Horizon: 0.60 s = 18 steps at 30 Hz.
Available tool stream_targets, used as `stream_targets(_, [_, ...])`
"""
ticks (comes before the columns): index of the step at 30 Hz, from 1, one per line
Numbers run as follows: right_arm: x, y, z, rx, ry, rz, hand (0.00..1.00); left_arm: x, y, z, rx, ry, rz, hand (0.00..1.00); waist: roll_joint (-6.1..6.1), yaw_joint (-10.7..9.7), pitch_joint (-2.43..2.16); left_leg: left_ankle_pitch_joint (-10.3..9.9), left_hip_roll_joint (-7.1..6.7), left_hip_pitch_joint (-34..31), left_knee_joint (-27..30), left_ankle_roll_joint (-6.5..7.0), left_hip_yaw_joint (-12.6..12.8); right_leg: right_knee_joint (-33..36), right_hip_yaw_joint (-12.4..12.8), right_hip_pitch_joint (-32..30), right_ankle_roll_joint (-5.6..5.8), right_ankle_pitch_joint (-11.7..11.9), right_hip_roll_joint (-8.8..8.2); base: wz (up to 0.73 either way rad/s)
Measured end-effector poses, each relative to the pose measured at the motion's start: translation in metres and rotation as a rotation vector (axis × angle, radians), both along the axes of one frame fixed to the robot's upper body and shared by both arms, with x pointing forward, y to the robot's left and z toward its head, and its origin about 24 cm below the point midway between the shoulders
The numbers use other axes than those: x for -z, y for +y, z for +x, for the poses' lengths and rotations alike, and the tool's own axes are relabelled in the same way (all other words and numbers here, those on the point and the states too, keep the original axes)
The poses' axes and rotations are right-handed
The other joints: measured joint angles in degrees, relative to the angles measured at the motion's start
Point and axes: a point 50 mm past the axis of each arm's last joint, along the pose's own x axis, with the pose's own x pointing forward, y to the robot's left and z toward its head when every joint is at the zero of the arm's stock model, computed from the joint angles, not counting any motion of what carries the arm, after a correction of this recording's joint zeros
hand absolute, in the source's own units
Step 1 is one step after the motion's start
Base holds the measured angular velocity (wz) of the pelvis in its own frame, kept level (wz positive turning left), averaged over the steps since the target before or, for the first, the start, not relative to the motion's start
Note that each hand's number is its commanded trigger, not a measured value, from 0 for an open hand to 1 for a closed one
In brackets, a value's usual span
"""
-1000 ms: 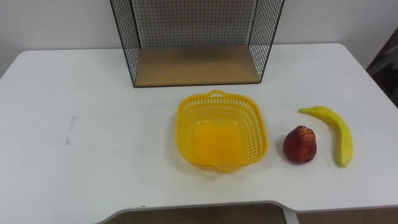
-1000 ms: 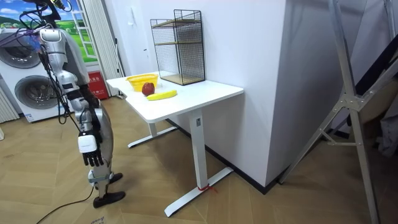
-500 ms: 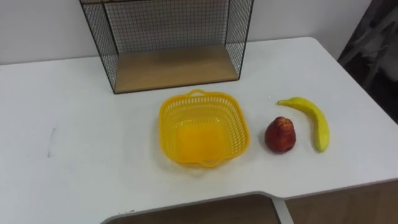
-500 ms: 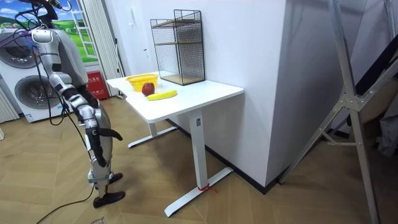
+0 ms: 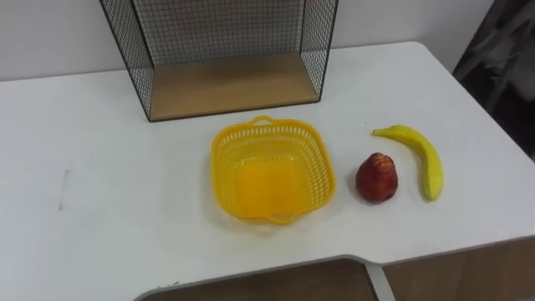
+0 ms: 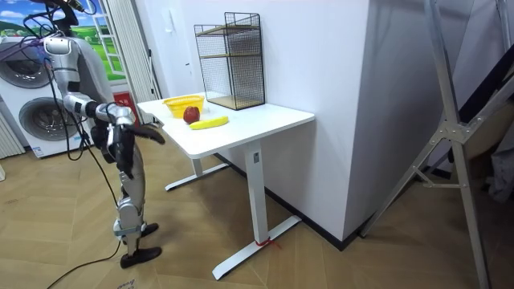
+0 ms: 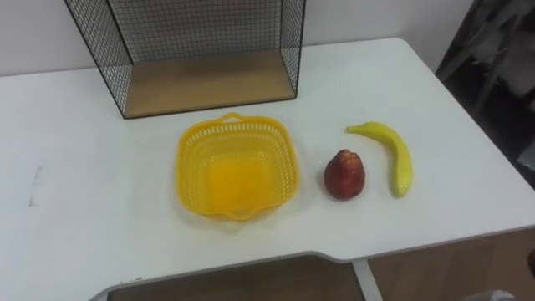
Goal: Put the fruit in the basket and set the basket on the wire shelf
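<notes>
A yellow plastic basket (image 5: 224,142) stands with nothing in it in the middle of the white table (image 5: 100,217). To its right lie a red apple (image 5: 377,177) and, further right, a yellow banana (image 5: 425,159). Behind the basket stands the black wire shelf (image 5: 226,85) with a wooden bottom board, against the wall. In the room view I stand at the table's long front side on the room view's left, facing it. My right hand (image 6: 155,135) is raised forward at table height, short of the table edge and well away from the fruit (image 6: 191,115).
The table's front edge has a cutout in the middle (image 5: 276,280). A dark drape (image 5: 501,58) hangs past the table's right end. Washing machines (image 6: 36,120) stand behind me, and a metal stand (image 6: 450,136) is at the room view's right.
My right arm has swung up from hanging at my side to reaching forward toward the table. The eye view has shifted with my head. Basket and fruit lie as before.
</notes>
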Motion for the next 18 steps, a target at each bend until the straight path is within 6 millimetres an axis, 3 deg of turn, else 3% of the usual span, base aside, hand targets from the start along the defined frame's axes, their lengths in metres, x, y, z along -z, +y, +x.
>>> stream_targets(7, [-0.043, 0.009, 0.016, -0.07, 0.023, -0.322, 0.0, 0.001, -0.003, 0.006, 0.031, -0.018, 0.004, 0.0, 0.04, 1.21, -0.06, 0.21, -0.04, -0.51, -0.4, -0.01, -0.24, 0.03, -0.3, -0.65, 0.0, 0.0, -0.08, 0.01])
stream_targets(13, [-0.093, 0.041, 0.037, -0.248, -0.086, -0.619, 0.0, 0.005, -0.011, 0.007, 0.081, 0.003, -0.051, 0.0, 0.1, 3.05, -0.07, 0.46, -0.04, -0.2, -0.77, -0.23, -0.06, -0.17, 0.18, -0.96, 0.0, 0.01, 0.09, -0.04])
stream_targets(18, [-0.101, 0.059, 0.052, -0.486, -0.094, -0.678, 0.0, 0.006, -0.015, 0.004, 0.103, 0.02, -0.073, 0.0, -0.42, 3.92, 0.05, 0.51, 0.04, -0.25, -0.87, -0.29, 0.09, -0.18, 0.09, -1.07, 0.0, 0.01, 0.08, 0.0])
